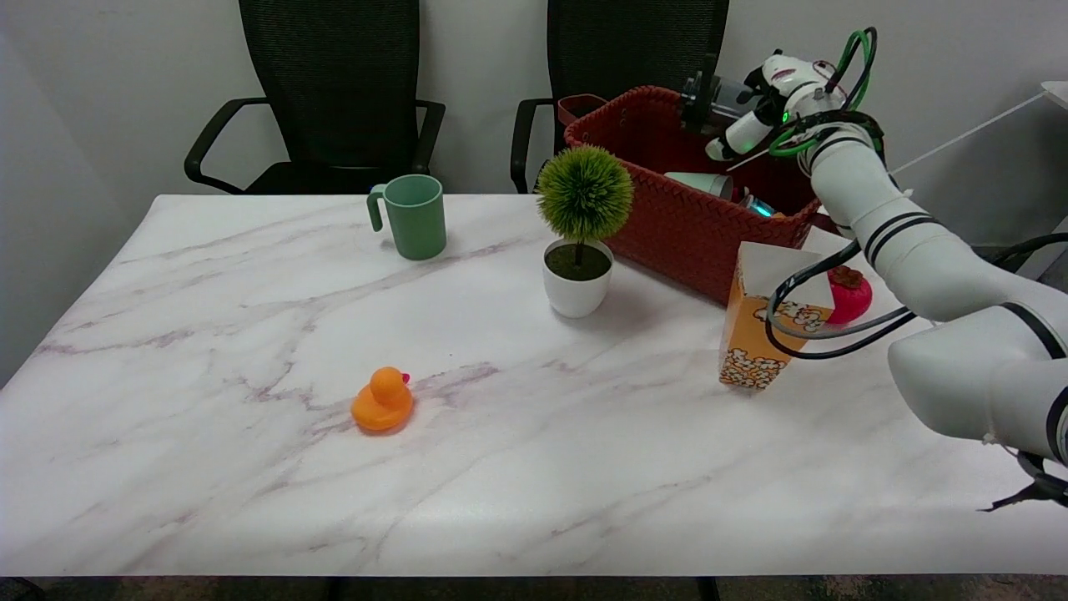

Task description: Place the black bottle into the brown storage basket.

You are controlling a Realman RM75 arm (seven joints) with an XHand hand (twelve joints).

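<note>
Right hand [724, 113] over far rim of brown storage basket [667, 213], fingers wrapped around black bottle [699, 98], bottle sideways above basket interior. White arm [901, 242] reaches in from lower right. Marble table [250, 467]. Basket at far right; items inside unclear. Potted plant [581, 229] beside basket. Popcorn box [763, 321]. Green mug [413, 215]. Orange duck [384, 401]. Red fruit [849, 294].

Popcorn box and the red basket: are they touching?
Cannot tell. In the head view the popcorn box overlaps the basket's near corner, so no gap or contact shows plainly.
</note>
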